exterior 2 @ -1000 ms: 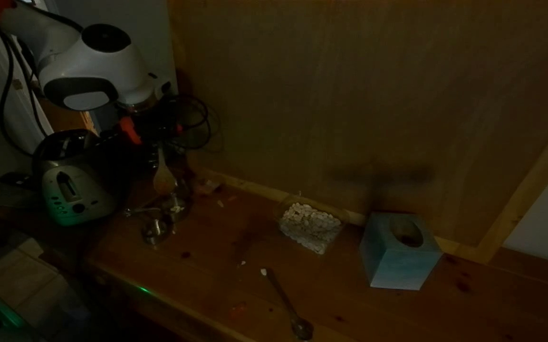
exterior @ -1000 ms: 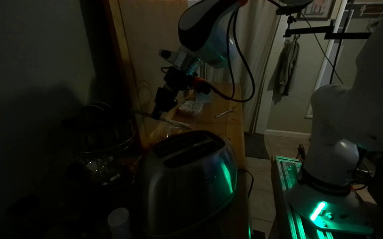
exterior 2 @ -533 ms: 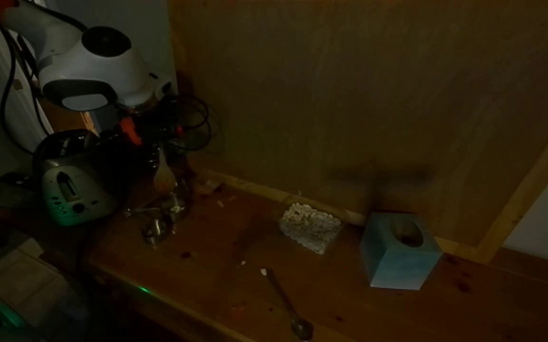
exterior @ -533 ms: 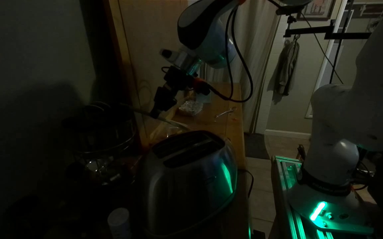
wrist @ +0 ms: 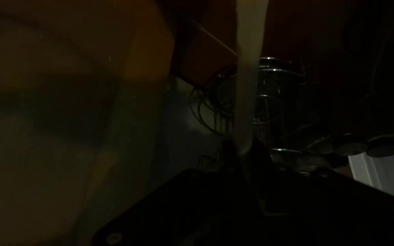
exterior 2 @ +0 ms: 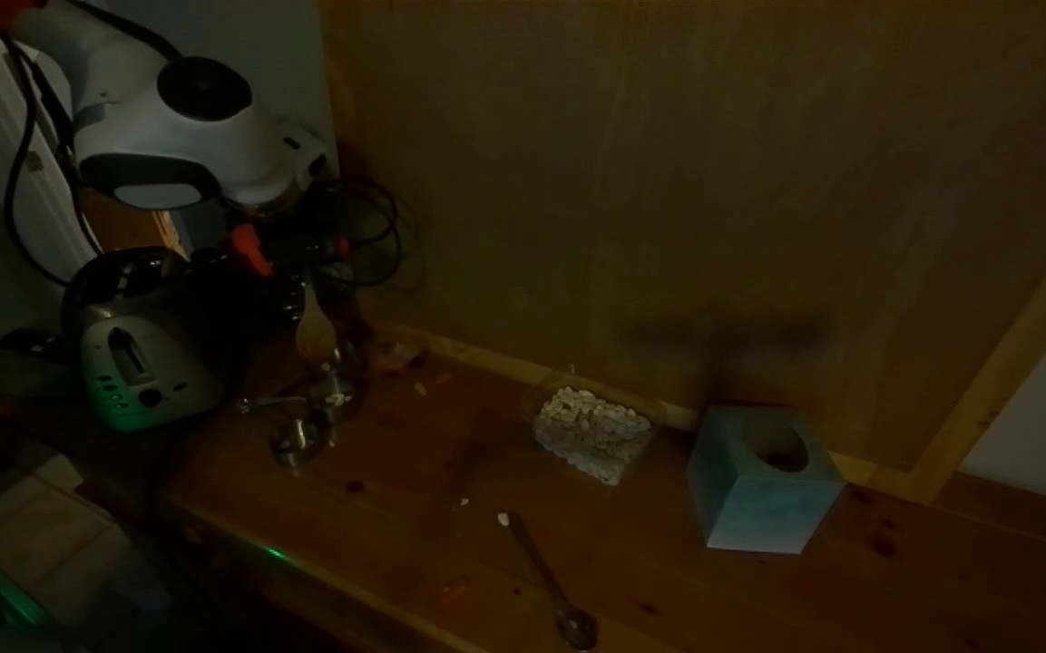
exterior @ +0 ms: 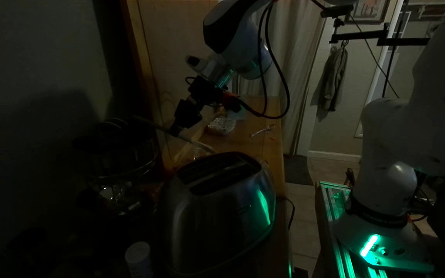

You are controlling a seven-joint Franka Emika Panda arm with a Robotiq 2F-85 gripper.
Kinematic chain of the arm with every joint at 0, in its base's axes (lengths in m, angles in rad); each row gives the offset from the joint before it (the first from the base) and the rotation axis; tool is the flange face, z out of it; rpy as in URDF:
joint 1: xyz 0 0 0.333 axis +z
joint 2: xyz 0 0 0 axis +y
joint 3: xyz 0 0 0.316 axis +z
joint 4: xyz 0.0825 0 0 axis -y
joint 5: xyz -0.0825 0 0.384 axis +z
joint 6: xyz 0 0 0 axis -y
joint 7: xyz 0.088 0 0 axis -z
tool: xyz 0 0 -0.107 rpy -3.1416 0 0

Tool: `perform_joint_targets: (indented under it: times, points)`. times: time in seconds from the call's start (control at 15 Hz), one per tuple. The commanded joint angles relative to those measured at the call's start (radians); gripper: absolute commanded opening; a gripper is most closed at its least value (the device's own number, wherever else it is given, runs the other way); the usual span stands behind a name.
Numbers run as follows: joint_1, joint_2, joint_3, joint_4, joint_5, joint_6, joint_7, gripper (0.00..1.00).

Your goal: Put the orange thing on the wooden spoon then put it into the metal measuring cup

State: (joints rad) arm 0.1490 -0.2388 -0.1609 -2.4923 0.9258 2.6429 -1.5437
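The wooden spoon hangs bowl-down over a metal measuring cup on the table. Its bowl overlaps the cup's far rim in that exterior view; whether it touches is unclear. Small pale bits lie in the cup. A second metal cup stands just in front. My gripper is shut on the spoon's handle, which slants down through the jaws; the handle also shows in the wrist view, between dark fingertips. A small orange bit lies on the table near its front edge. Any load on the spoon is too dark to tell.
A metal toaster stands near the gripper. A clear tub of pale pieces and a blue tissue box stand along the wooden panel. A metal spoon lies in front. A dark wire rack stands by the wall.
My gripper has shifted slightly left in an exterior view. The spoon has tilted more steeply, its handle end up and its bowl end lower. The cups have not moved.
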Motion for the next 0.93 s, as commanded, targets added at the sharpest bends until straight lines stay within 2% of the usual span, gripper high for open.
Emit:
perform_joint_targets:
  times: [0.0,0.87]
  points:
    - [0.031,0.027,-0.016,0.032,0.105,0.013,-0.113,0.07]
    - [0.019,0.087,-0.014,0.085,0.348,0.001,-0.342,0.06]
